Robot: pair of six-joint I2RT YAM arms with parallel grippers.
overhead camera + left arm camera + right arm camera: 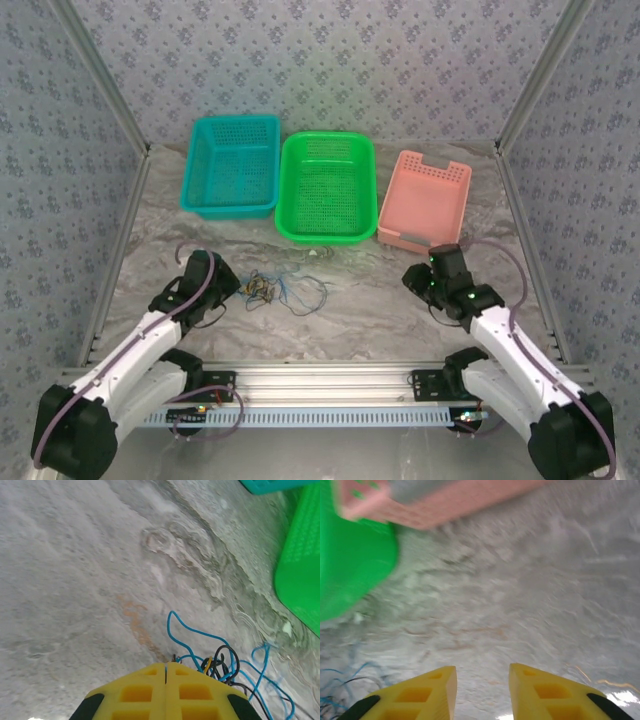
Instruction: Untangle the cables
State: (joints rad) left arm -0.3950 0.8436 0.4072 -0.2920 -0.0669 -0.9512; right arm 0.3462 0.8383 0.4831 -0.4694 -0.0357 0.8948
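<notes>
Top view: a tangle of thin blue, black and yellow-orange cables lies on the grey marbled tabletop, just in front of the green perforated plastic basket. The left gripper sits front-left of that basket, at the tangle's edge. The right gripper hangs front-right of the basket, well apart from the cables.

Left wrist view: its 2 yellow fingers are pressed together with no gap, and the cables start just beside their tips, on the near side of the basket.

Right wrist view: its 2 yellow fingers stand apart over bare tabletop, empty.
</notes>
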